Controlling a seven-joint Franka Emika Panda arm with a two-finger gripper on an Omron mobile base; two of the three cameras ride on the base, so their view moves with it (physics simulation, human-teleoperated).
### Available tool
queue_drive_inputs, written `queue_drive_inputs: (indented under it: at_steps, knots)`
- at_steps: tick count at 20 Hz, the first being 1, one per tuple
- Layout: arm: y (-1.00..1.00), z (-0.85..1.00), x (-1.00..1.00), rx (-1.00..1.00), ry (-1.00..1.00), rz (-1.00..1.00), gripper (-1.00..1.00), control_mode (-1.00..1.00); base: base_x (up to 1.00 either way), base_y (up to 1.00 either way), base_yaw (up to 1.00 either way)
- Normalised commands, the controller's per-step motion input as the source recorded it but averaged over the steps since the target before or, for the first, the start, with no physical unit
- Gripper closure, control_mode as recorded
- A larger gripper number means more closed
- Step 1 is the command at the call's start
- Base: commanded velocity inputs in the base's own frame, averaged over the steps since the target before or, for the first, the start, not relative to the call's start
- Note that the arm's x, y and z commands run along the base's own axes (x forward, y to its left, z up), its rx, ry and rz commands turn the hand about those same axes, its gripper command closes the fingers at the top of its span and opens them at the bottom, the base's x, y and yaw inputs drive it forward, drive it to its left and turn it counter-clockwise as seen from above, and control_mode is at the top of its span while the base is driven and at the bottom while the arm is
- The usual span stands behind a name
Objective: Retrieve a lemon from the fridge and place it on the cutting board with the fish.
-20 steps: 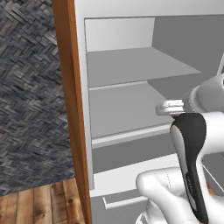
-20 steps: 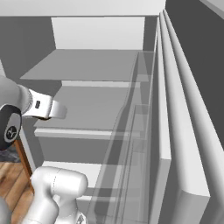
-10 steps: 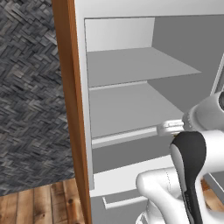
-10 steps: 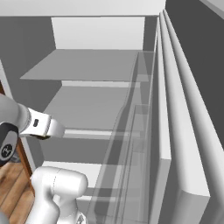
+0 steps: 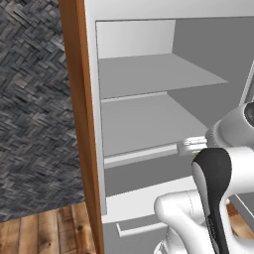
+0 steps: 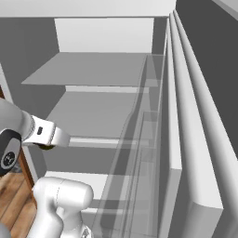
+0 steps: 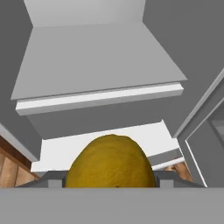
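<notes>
Between the gripper point(image 7: 109, 186) fingers, at the bottom of the hand view, sits the lemon point(image 7: 109, 162), a dark-yellow rounded ball that bulges up from the grey finger bodies on either side of it; the jaws are pinching it, pressed against its left and right flanks. Beyond the lemon the hand camera looks into the open fridge point(image 7: 96, 61), where a pale grey shelf point(image 7: 100, 94) with a lighter front lip runs across the frame and a white lower ledge lies just behind the fruit. A strip of brown wood floor point(image 7: 11, 168) shows at the lower left of that view. From the left base view, the white arm point(image 5: 218, 193) with its dark joint rises at the lower right, its wrist reaching toward the front edge of the middle shelf point(image 5: 149, 124) inside the fridge, whose wood-brown side panel point(image 5: 79, 124) stands upright beside a dark woven wall point(image 5: 34, 99). From the right base view, the arm's wrist point(image 6: 44, 135) points in from the left at the height of the lower shelf front, a small dark-yellow sliver showing just beneath it, while the open fridge door point(image 6: 190, 139) with its clear bins stands along the right side.
</notes>
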Motion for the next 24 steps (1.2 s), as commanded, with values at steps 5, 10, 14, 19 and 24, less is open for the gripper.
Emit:
queue_drive_inputs:
  at_steps: [5, 10, 14, 19, 24]
  knots:
    - [0.03, -0.06, -0.09, 0.0, 0.01, 0.0, 1.0, -1.0, 0.0, 0.0, 0.0]
    - [0.02, -0.04, -0.09, 0.0, 0.0, 0.0, 1.0, 1.0, -0.56, 0.15, -0.03]
    - [0.0, 0.0, 0.0, 0.0, 0.0, 0.0, 1.0, 1.0, -0.71, 0.25, -0.08]
    - [0.0, 0.0, 0.0, 0.0, 0.0, 0.0, 1.0, 1.0, -0.95, 0.11, -0.22]
    - [0.0, 0.0, 0.0, 0.0, 0.0, 0.0, 1.0, 1.0, -0.99, 0.02, -0.42]
